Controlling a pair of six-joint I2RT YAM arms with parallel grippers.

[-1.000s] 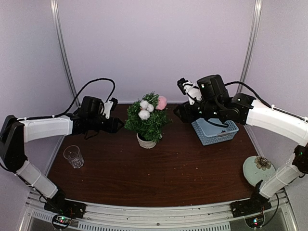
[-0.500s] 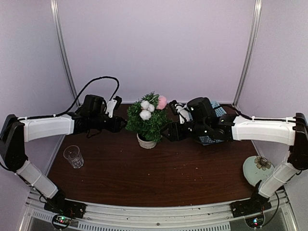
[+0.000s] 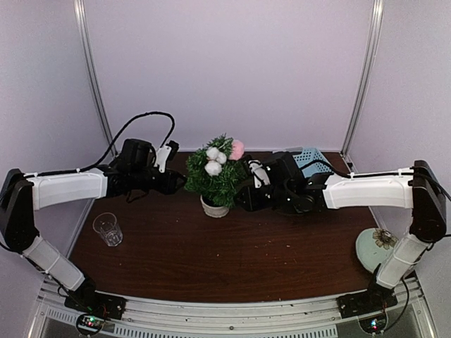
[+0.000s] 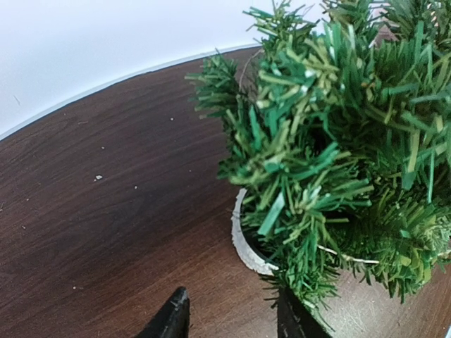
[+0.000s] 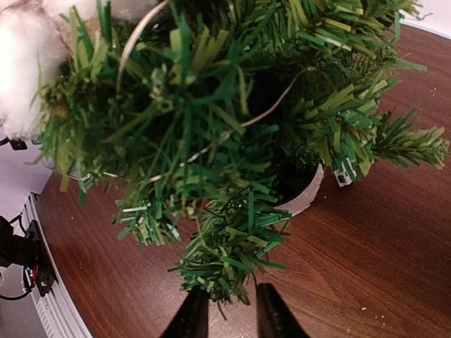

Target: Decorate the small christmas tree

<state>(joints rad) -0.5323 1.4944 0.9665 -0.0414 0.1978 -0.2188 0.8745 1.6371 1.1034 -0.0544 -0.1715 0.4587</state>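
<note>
The small christmas tree (image 3: 215,177) stands in its white pot (image 3: 213,208) at the back middle of the table, with white puff balls (image 3: 211,167) and a pink one (image 3: 237,149) on top. My left gripper (image 3: 176,180) is at the tree's left side; in the left wrist view it (image 4: 232,320) is open, its right finger under the low sprigs beside the pot rim (image 4: 243,243). My right gripper (image 3: 243,193) is pressed into the tree's right side. In the right wrist view it (image 5: 231,313) is closing on a hanging sprig (image 5: 225,253).
A light-blue basket (image 3: 313,158) sits behind the right arm at the back right. A clear glass (image 3: 108,229) stands at the left. A pale plate with a flower (image 3: 377,248) lies near the right front edge.
My right arm swung left from over the basket to the tree's right side, and its jaws narrowed onto a sprig. My left gripper edged slightly closer to the tree.
</note>
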